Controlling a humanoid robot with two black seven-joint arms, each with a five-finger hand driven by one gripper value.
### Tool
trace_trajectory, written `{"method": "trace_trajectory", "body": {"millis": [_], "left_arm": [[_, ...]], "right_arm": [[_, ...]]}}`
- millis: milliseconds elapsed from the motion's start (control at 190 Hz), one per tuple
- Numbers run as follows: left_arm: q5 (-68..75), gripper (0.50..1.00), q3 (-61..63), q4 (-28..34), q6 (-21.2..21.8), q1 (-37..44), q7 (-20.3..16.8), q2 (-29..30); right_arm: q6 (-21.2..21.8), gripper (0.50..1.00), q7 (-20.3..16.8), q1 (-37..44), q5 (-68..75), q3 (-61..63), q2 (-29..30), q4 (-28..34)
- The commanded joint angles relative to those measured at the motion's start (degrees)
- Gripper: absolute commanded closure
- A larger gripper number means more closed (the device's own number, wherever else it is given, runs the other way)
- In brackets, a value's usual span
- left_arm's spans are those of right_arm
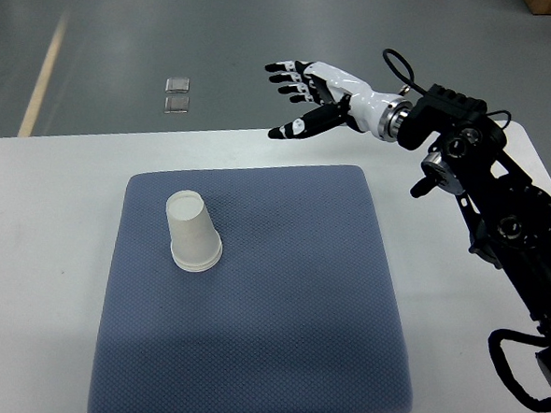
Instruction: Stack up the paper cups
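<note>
Above table's far edge, right hand (pixel 305 98) spread, seemingly empty

Even, diffuse overhead light, moderately bright, no harsh glare. Table (pixel 62 170) reads flat white, near blown out along its left edge. Faint soft shadow hugs the paper cup (pixel 193 232) on the blue mat (pixel 278 319). Focus decent overall; slight softness and compression noise on the grey floor (pixel 174 32) beyond the table's far edge.

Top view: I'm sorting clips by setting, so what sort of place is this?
Probably a robotics lab or test room: a white table with a blue mat, bare grey floor, and the right hand open above the far edge.
</note>
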Motion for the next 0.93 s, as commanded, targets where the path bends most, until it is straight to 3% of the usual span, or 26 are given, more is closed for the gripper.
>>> {"method": "trace_trajectory", "body": {"millis": [0, 158, 279, 506, 922], "left_arm": [[0.0, 0.5, 0.0, 0.0, 0.0, 0.0, 0.0, 0.0], [0.0, 0.5, 0.0, 0.0, 0.0, 0.0, 0.0, 0.0], [0.0, 0.5, 0.0, 0.0, 0.0, 0.0, 0.0, 0.0], [0.0, 0.5, 0.0, 0.0, 0.0, 0.0, 0.0, 0.0], [0.0, 0.5, 0.0, 0.0, 0.0, 0.0, 0.0, 0.0]], "right_arm": [[-8.3, 0.589, 0.4, -3.2, 6.4, 3.2, 0.0, -1.2], [-21.4, 0.589, 2.2, -6.0, 17.3, 3.7, 0.0, -1.4], [-25.6, 0.587, 5.8, -7.9, 19.2, 3.8, 0.0, -1.4], [-26.3, 0.574, 11.9, -11.8, 21.7, 3.9, 0.0, -1.4], [-25.8, 0.574, 11.9, -18.6, 28.6, 3.7, 0.0, -0.5]]}}
